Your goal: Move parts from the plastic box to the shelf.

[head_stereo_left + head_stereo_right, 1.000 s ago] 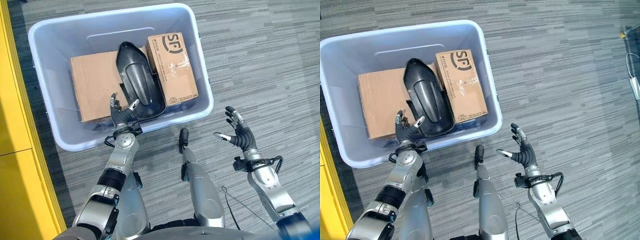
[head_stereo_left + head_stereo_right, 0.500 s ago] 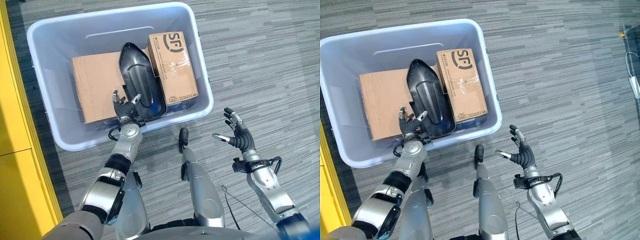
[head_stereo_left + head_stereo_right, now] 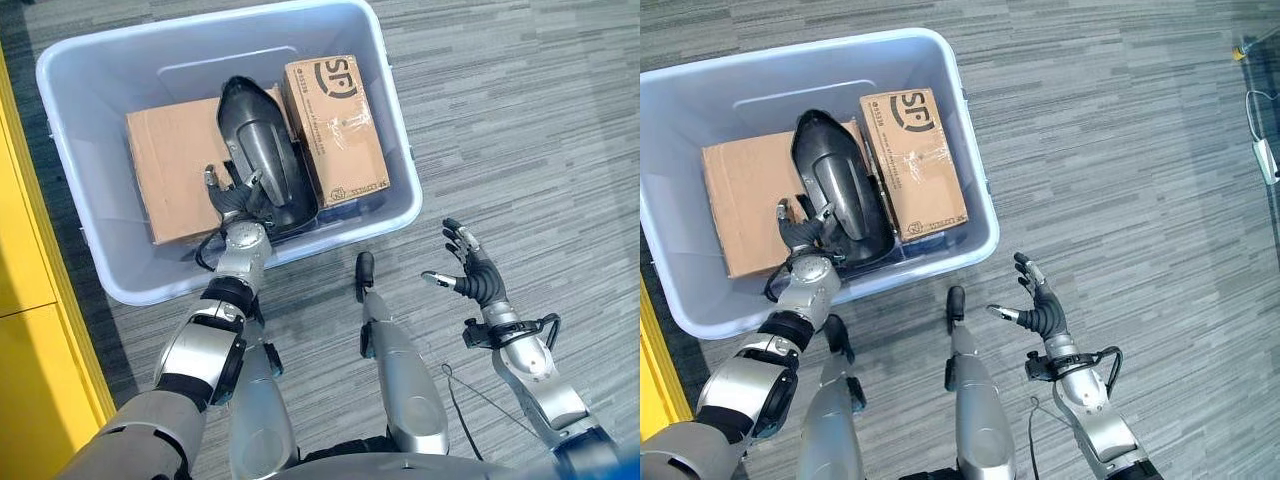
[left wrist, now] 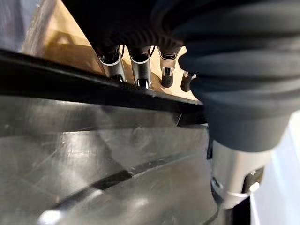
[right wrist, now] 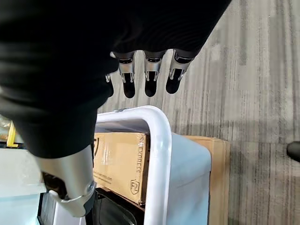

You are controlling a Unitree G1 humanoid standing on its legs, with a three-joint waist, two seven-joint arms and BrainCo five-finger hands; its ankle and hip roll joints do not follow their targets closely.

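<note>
In the left eye view, my left hand [image 3: 232, 196] has reached further into the plastic box [image 3: 395, 120] than a second ago, its fingers now straight against the lower left edge of the black curved part [image 3: 262, 155] in the upper middle of the frame. I judge the grasp is just starting. The part lies on one cardboard box, beside another. My right hand [image 3: 470, 275] hangs spread wide over the carpet at lower right.

In the right eye view, the part [image 3: 838, 190] sits just above my left hand [image 3: 800, 228].

In the left wrist view, my fingers [image 4: 138, 63] lie straight past the part's black rim [image 4: 93, 84].

In the right wrist view, my fingers [image 5: 150, 70] point straight above the box rim [image 5: 157, 140].
</note>
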